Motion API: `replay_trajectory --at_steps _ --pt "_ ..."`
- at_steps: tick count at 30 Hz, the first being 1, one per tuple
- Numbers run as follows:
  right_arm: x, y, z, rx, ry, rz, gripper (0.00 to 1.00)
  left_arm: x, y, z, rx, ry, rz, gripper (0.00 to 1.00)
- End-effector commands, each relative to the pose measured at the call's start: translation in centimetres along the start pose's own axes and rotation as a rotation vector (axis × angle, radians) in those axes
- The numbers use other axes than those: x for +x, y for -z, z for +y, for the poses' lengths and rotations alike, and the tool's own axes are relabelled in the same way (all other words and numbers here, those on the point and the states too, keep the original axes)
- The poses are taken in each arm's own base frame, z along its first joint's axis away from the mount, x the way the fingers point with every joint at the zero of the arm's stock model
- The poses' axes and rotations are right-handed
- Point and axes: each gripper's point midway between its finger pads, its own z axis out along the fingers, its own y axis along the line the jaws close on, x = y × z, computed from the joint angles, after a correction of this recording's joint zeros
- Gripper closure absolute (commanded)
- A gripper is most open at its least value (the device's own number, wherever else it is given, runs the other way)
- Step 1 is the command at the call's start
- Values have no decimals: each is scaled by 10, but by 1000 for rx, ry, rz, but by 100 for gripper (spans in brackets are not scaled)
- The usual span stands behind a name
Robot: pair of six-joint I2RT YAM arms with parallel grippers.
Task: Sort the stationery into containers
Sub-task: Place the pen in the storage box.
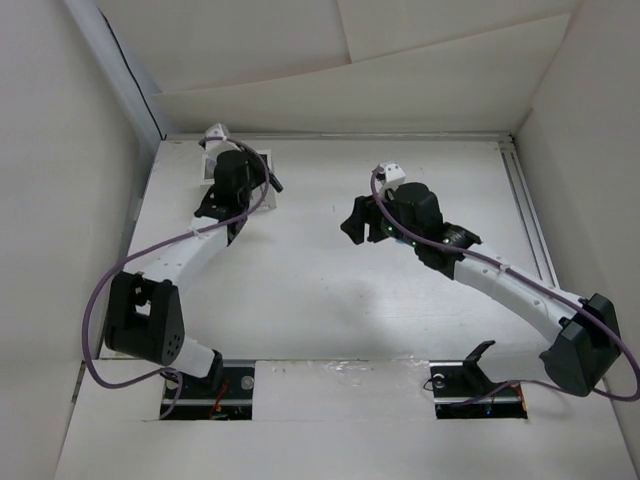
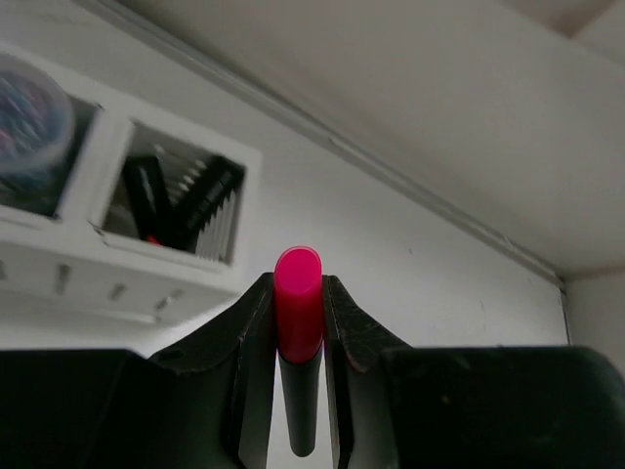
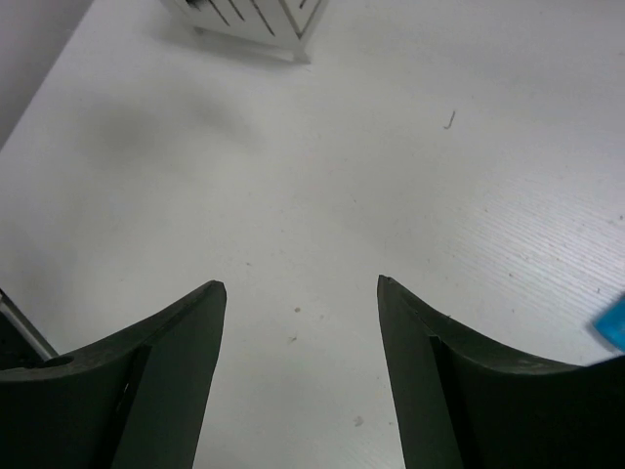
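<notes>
Looking from above, left tool (image 1: 272, 180) hangs beside the white box (image 1: 262, 158) on the tabletop (image 1: 330, 290). Left wrist: pink-capped highlighter (image 2: 298, 322) clamped between its fingers. Right wrist: right tool (image 3: 301, 293) spread wide, holding nothing.

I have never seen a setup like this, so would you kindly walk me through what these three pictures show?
These are two robot arms bolted at the near edge of a white table. The overhead picture looks down from above and behind them. The other two come from small cameras on each wrist, looking out past each arm's own pincer.

The left pincer is closed on a highlighter with a black body and pink cap. Near it stands a white box with two compartments: one holds dark markers, the other a blurred round roll.

The right pincer is open and empty above bare table. A bit of something blue shows at that picture's edge; I cannot tell what.
</notes>
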Motion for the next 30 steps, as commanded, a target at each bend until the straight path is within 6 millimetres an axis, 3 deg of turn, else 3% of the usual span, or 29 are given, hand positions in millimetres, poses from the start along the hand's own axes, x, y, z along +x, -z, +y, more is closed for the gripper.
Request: replay_trajectory --at_steps 1,3,4,7,10,18,21,30 --pt "-4 1 -7 37 -9 -35 30 -78 -6 18 -141 5 -209 91" --pt "-2 3 -8 38 -18 -34 30 -99 -10 21 -196 -49 -247 91" --pt "-5 2 -8 43 -18 -45 30 -101 -17 32 -263 -79 -266 91" --pt "-3 4 -9 43 -18 -45 30 -123 -22 31 -316 -152 -314 91" --pt "-4 4 -4 32 -14 -51 30 -127 -34 30 -341 -189 -319 89" --pt "-2 3 -12 68 -15 -54 30 -110 -66 42 -386 -254 -286 89" --pt "-2 3 -14 78 -15 -58 30 -112 -69 43 -390 -278 -300 89" --pt "3 -4 -27 135 -37 -49 30 -91 -83 51 -385 -291 -291 89"
